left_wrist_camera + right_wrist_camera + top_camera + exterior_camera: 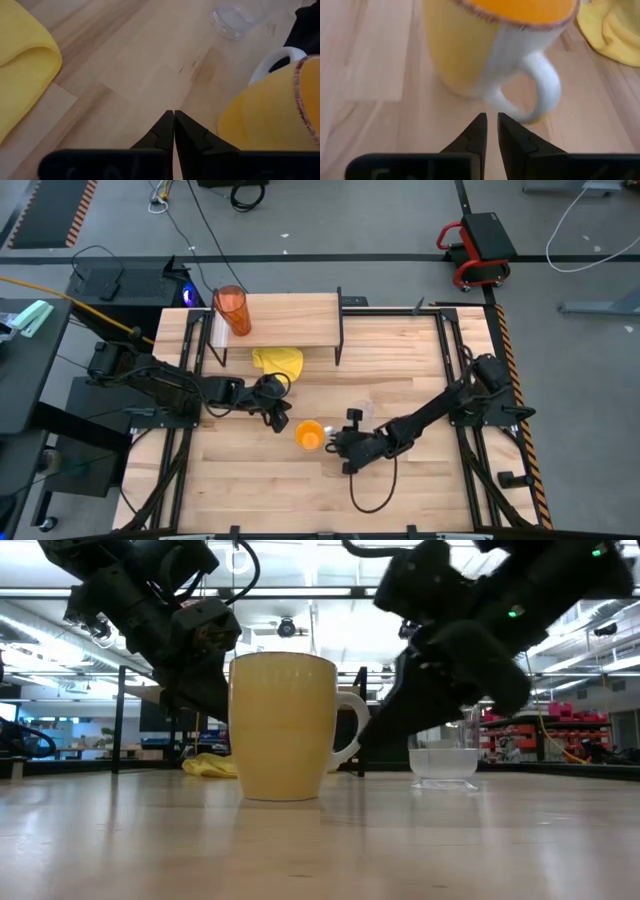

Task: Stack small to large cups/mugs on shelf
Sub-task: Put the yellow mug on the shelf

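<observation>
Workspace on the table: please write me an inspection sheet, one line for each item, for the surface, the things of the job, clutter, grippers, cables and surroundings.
Surface: slatted wooden table, bare in front.
Job's things: tall orange tumbler stands on the shelf; yellow mug with white handle and small clear cup stand on the table.
Clutter: yellow cloth on the table by the shelf.
Grippers: left gripper shut, beside the mug; right gripper nearly shut, holding nothing, facing the mug's handle.
Cables: a black loop under the right arm; more cables on the floor.
Surroundings: red and black cart on the floor; no person seen.
</observation>
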Controlling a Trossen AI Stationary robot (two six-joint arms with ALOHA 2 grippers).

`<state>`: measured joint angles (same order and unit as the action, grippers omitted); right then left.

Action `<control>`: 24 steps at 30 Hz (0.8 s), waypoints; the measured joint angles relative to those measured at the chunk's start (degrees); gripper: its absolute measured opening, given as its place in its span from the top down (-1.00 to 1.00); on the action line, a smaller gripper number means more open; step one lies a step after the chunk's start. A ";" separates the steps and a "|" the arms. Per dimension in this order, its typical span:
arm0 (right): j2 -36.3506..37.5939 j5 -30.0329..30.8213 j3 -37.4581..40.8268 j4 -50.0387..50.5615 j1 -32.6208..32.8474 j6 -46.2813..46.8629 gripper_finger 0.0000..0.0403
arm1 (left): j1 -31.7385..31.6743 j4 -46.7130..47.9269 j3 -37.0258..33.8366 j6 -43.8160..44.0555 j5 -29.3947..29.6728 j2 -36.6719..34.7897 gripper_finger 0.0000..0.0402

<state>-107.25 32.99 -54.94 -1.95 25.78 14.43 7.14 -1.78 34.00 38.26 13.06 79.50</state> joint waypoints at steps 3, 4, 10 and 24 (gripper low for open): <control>0.67 1.38 0.03 3.26 1.50 1.17 0.74 | -0.01 0.07 0.00 0.02 0.00 0.00 0.88; 0.74 2.07 0.02 3.82 1.92 1.40 0.75 | -0.02 0.10 0.00 0.00 0.00 0.00 0.87; 0.91 6.65 0.04 6.31 1.93 0.86 0.79 | -0.02 0.07 0.00 0.02 0.31 0.00 0.86; 0.93 12.19 0.04 15.00 -1.15 1.13 0.89 | -0.04 0.15 0.00 0.04 0.42 0.00 0.88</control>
<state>-106.32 45.18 -54.89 13.05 24.63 15.56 7.09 -1.63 34.00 38.30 13.47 79.50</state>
